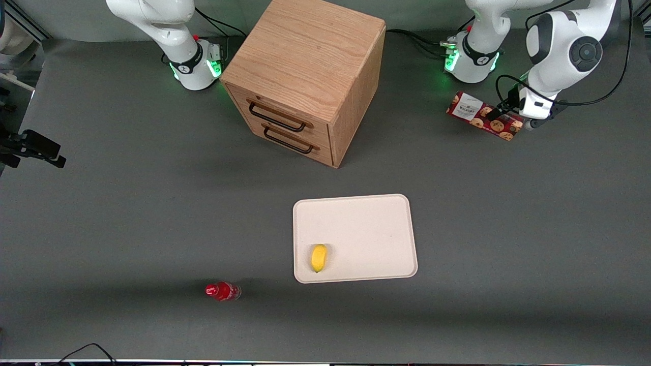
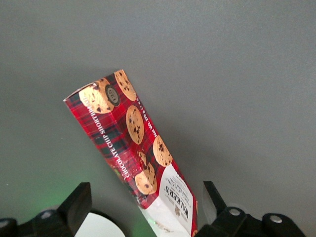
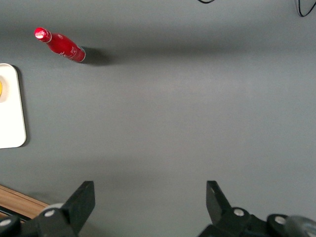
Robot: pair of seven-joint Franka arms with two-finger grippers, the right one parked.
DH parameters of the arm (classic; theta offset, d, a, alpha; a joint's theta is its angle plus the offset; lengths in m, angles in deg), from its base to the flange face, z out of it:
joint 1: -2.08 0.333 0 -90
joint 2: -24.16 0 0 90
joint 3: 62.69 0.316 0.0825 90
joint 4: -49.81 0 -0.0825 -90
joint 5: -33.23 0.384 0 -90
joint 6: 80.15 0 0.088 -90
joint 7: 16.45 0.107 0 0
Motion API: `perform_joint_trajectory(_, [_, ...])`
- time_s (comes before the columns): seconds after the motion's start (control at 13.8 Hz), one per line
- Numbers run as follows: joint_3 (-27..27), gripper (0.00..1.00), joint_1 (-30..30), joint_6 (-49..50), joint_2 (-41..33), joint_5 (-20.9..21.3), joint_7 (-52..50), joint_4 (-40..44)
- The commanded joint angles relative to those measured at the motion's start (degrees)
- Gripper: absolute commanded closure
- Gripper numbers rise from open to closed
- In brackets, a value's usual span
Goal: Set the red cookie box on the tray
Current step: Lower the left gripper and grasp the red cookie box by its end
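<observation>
Up in the upper right of the front frame, the red cookie box (image 1: 484,116) lies flat on the gray table (image 1: 127,213), close to the working arm's base, its white label end pointing toward the wooden drawer cabinet (image 1: 305,76). The left arm's gripper (image 1: 501,113) hangs over the box; in the wrist view its fingers (image 2: 76,205) stand wide apart, one on each side of the box's (image 2: 131,143) label end, not clamped on it. The cream-white tray (image 1: 366,229) sits in the lower middle of the front frame, well apart from the box and nearer the camera, with a small yellow lemon-like fruit (image 1: 319,257) in one corner. A small red bottle (image 1: 222,291) lies on the table beside the tray, toward the parked arm's end.
</observation>
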Motion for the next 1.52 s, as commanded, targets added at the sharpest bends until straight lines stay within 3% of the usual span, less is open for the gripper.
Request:
perform_joint_trajectory(0.0, [0.2, 0.0, -1.4, -6.7, 1.2, -0.4, -1.2, -4.4])
perform_joint_trajectory(0.51, [3.4, 0.0, -1.2, -7.4, 5.0, -0.4, -0.2, -4.4])
perform_joint_trajectory(0.8, [3.6, 0.0, -1.1, -5.7, 5.8, -0.8, -0.5, -4.5])
perform_joint_trajectory(0.94, [3.7, 0.0, -1.1, -5.7, 6.8, -3.1, -0.4, -4.5])
perform_joint_trajectory(1.45, [3.8, 0.0, -1.0, -6.0, 11.4, -3.2, -0.2, -4.5])
